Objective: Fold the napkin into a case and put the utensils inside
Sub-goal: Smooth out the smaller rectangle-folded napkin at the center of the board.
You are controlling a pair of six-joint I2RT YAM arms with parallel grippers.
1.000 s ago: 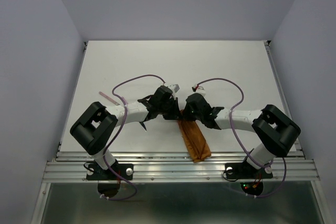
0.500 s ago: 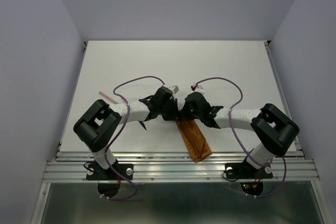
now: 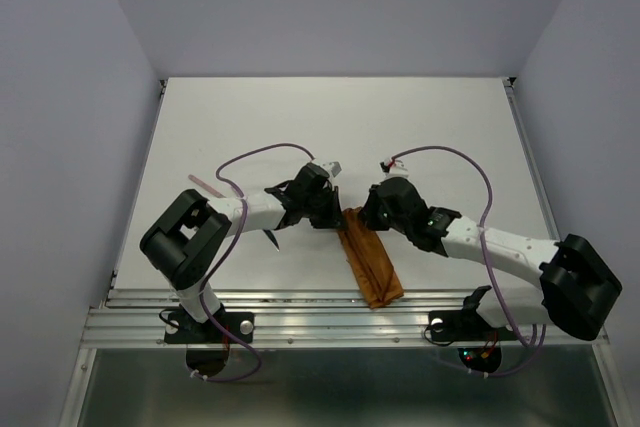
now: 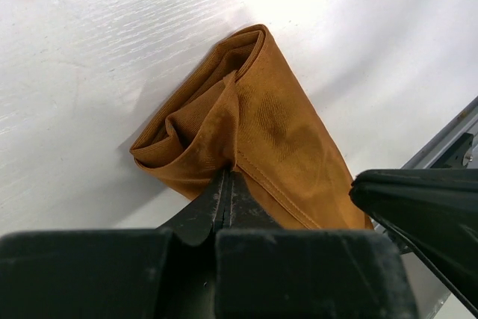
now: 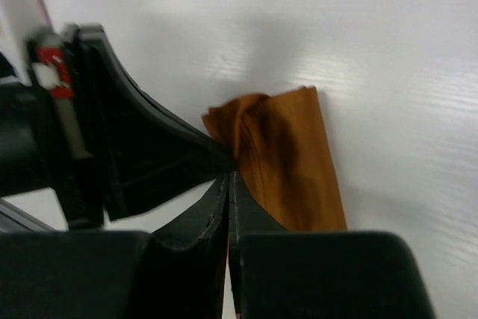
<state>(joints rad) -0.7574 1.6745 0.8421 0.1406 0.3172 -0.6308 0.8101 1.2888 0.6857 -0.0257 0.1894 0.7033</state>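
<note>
Lying on one white table (image 3: 400, 127) near its front edge, one folded rust-orange napkin (image 4: 276, 132) is pinched at its far end by one gripper: left gripper (image 4: 226, 181) clenched on a raised fold, right gripper (image 5: 228, 181) raised clear of the napkin.

Count logged from my station: two grippers, the left gripper (image 4: 226, 184) and the right gripper (image 5: 228, 181). One case (image 3: 370, 265), at the left claw tip. One dark pointed utensil (image 3: 272, 239), behind the left claw. One pale pink strip (image 3: 203, 184), farther behind it. Two purple cables (image 3: 260, 151)
</note>
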